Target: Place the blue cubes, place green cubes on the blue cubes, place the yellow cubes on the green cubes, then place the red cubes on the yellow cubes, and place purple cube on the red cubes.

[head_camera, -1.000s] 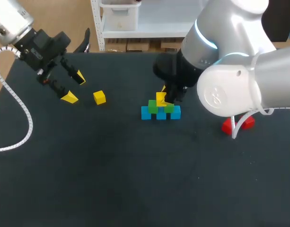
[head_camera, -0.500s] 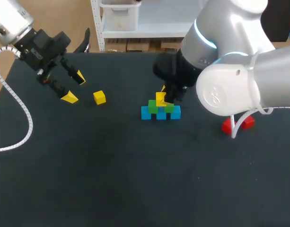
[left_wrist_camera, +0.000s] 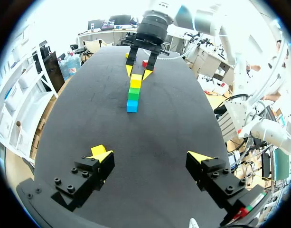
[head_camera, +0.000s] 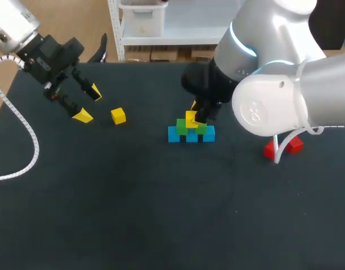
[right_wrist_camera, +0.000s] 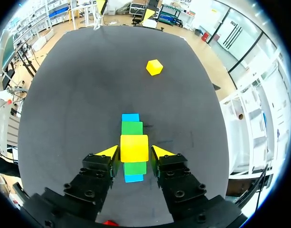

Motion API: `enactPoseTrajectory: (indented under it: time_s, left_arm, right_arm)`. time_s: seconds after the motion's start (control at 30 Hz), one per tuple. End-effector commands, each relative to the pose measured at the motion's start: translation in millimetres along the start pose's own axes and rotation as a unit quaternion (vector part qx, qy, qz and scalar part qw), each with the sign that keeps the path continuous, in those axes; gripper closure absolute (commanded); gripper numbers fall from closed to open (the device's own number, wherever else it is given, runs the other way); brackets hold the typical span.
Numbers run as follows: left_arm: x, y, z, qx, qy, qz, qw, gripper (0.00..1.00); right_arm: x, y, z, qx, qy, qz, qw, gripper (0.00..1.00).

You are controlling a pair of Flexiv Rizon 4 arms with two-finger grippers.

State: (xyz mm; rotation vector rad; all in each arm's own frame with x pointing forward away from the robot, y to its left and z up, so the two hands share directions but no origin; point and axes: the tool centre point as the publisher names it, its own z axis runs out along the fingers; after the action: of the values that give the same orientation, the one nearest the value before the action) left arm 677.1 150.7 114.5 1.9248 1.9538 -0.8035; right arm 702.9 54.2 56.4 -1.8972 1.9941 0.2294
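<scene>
A row of blue cubes [head_camera: 191,135] lies mid-table with green cubes [head_camera: 183,126] on top. One yellow cube [head_camera: 191,117] rests on the greens. My right gripper [head_camera: 198,114] straddles it; in the right wrist view that gripper [right_wrist_camera: 134,153] is open, a thin gap on each side of the yellow cube [right_wrist_camera: 134,148]. A second yellow cube [head_camera: 119,116] lies loose to the left. My left gripper [head_camera: 88,104] hangs wide open beside it, holding nothing [left_wrist_camera: 150,159]. Red cubes [head_camera: 282,147] sit behind my right arm. No purple cube shows.
The table's far edge [head_camera: 155,62] runs behind the stack. My right arm's bulky elbow [head_camera: 273,107] hangs over the right of the table, above the red cubes. A white cable [head_camera: 17,121] from my left arm loops over the left edge.
The right gripper's fingers have parted slightly around the yellow cube on the stack. The left arm and the other cubes have not moved.
</scene>
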Motion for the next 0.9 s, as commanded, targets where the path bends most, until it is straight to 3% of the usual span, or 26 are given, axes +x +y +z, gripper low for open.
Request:
enactPoseTrajectory:
  time_s: [0.03, 0.17, 0.27, 0.3, 0.37, 0.5, 0.63, 0.9]
  left_arm:
    - [0.5, 1.3, -0.1, 0.001, 0.0, 0.001, 1.0, 0.0]
    - [0.5, 1.3, -0.1, 0.001, 0.0, 0.001, 1.0, 0.0]
    - [0.5, 1.3, -0.1, 0.001, 0.0, 0.001, 1.0, 0.0]
    - [0.5, 1.3, -0.1, 0.001, 0.0, 0.001, 1.0, 0.0]
    - [0.5, 1.3, -0.1, 0.001, 0.0, 0.001, 1.0, 0.0]
    - [0.5, 1.3, -0.1, 0.001, 0.0, 0.001, 1.0, 0.0]
    - [0.5, 1.3, -0.1, 0.001, 0.0, 0.001, 1.0, 0.0]
    - [0.5, 1.3, -0.1, 0.001, 0.0, 0.001, 1.0, 0.0]
  right_arm:
    - [0.3, -1.2, 0.0, -0.002, -0.001, 0.0, 1.0, 0.55]
    - [0.5, -1.5, 0.0, -0.002, -0.001, 0.0, 1.0, 0.52]
    - [0.9, -2.4, -0.8, -0.001, -0.001, 0.0, 1.0, 0.15]
    - [1.0, -2.7, -1.0, 0.0, -0.001, 0.0, 1.0, 0.12]
    - [1.5, -3.2, -1.5, 0.001, 0.001, 0.0, 1.0, 0.24]
    - [2.1, -5.8, -0.9, 0.002, 0.003, -0.002, 1.0, 0.28]
    - [-0.3, -9.5, 0.3, 0.003, 0.002, -0.005, 1.0, 0.51]
    - [-4.1, -12.6, 2.3, 0.001, 0.001, -0.013, 1.0, 0.52]
